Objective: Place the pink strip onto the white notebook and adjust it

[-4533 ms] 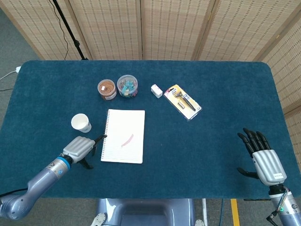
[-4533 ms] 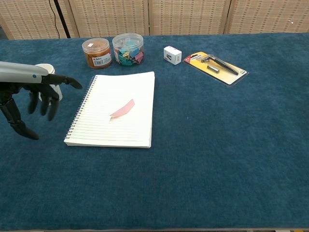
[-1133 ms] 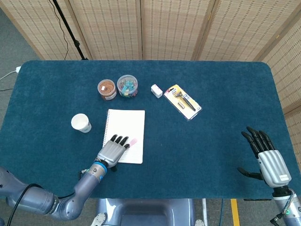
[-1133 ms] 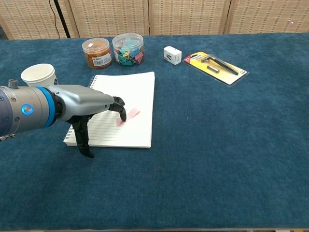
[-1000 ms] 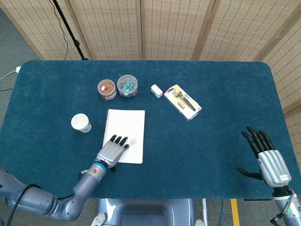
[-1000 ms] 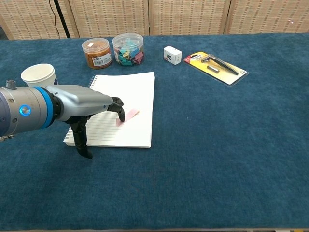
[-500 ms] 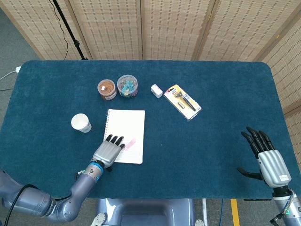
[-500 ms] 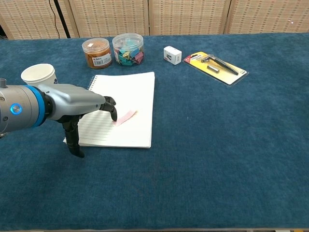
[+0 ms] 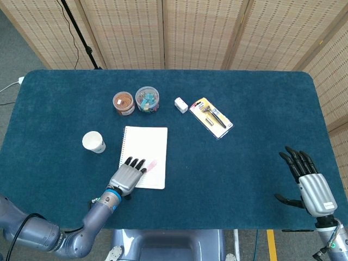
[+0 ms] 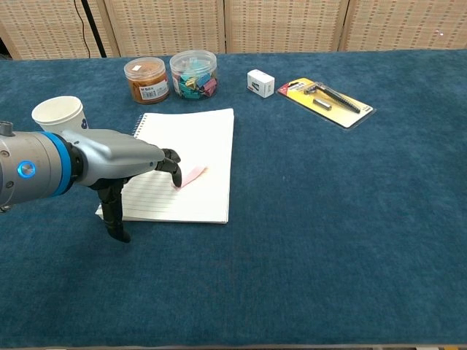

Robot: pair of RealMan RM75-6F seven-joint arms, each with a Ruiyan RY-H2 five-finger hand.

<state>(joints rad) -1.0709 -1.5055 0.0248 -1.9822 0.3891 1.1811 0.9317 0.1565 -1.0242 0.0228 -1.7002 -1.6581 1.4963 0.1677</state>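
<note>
The white spiral notebook (image 9: 144,145) (image 10: 198,135) lies left of the table's middle. On its lower half lies the pink strip (image 9: 151,165) (image 10: 194,175), slanted. My left hand (image 9: 126,176) (image 10: 128,162) is stretched flat over the notebook's near left part, and its fingertips (image 10: 174,165) come down at the strip's left end. It holds nothing. My right hand (image 9: 310,185) hovers open at the table's near right, fingers spread; only the head view shows it.
A white paper cup (image 9: 93,142) (image 10: 58,113) stands left of the notebook. Behind it are an orange-lidded jar (image 10: 147,79) and a jar of coloured clips (image 10: 193,73). A white eraser (image 10: 260,82) and a packaged tool (image 10: 326,97) lie further right.
My left hand came from beside the cup onto the notebook and nudged the strip slightly nearer and rightward. Then it drew back a little to the left, and now it barely moves. The right hand barely moved.
</note>
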